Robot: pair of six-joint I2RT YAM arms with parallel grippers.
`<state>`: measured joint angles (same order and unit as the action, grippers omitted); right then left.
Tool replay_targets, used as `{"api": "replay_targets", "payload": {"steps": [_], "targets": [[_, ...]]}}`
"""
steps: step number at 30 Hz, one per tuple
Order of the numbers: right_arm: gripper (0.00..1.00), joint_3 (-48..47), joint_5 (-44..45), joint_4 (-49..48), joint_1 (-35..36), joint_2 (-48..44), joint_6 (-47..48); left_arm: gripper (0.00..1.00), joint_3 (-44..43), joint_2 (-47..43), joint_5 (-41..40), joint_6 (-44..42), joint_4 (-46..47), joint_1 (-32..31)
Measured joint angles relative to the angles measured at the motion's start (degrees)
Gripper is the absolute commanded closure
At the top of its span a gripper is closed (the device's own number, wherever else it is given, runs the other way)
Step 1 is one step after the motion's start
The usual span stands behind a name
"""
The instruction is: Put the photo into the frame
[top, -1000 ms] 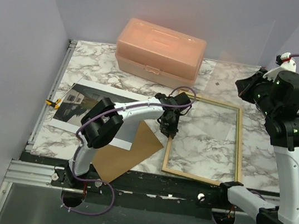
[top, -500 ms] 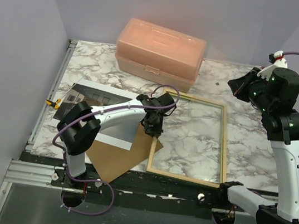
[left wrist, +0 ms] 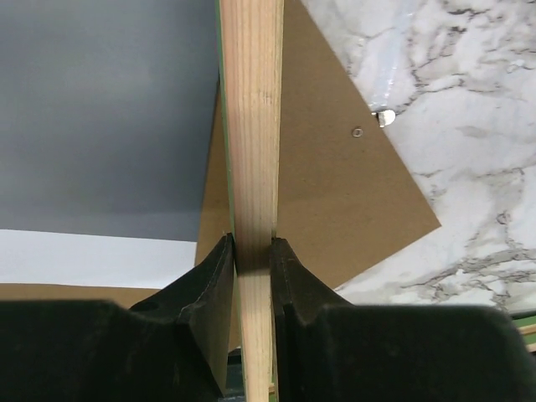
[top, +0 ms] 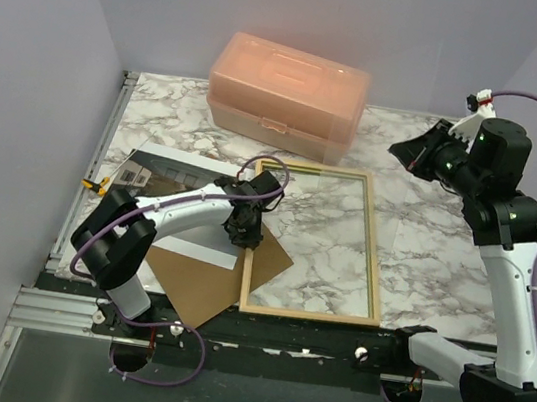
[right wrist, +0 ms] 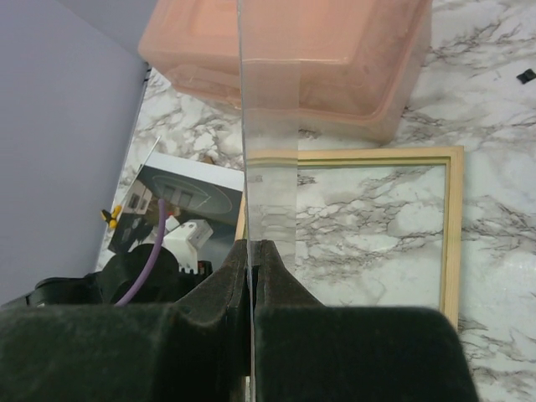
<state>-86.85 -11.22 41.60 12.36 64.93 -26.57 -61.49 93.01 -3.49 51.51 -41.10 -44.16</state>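
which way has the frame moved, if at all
Yes. The frame has slid left, the left gripper clamped on its left rail; its right rail now sits near the right end of the peach box, not well past it.

White links (top: 513,308), black joints (top: 110,243), black grippers (left wrist: 251,255), purple cables (right wrist: 157,230), maybe green LEDs (top: 479,141).

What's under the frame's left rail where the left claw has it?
The brown backing board lies under that rail, its corner poking out onto the marble table inside the frame. The edge of the photo reaches the rail; whether it slips beneath is hidden.
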Motion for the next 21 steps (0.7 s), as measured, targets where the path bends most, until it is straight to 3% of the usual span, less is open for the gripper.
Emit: {"api": "replay_targets", "payload": {"steps": [4,5,7,11,13,21], "targets": [[1.0,0.68,-3.52,-0.5,0.0,0.17,-0.85,1.0,3.1,-1.31,-0.17,-0.57,1.18,0.81],[1.0,0.68,-4.42,-0.52,0.0,0.33,-0.96,0.95,3.65,-1.44,-0.24,-0.7,1.2,1.03],[1.0,0.68,-6.1,-0.61,0.0,0.7,-1.09,0.86,4.57,-1.6,-0.46,-1.01,1.36,1.46],[1.0,0.68,-8.57,-0.63,0.0,1.53,-1.29,0.53,5.7,-1.86,-0.46,-2.49,1.79,2.23],[1.0,0.68,-9.42,-0.63,0.0,1.79,-1.46,0.42,5.68,-2.12,-0.46,-3.48,1.95,2.58],[1.0,2.19,-12.9,-1.53,0.0,1.88,-2.29,0.29,5.7,-6.99,0.28,-6.05,2.73,4.94]]}}
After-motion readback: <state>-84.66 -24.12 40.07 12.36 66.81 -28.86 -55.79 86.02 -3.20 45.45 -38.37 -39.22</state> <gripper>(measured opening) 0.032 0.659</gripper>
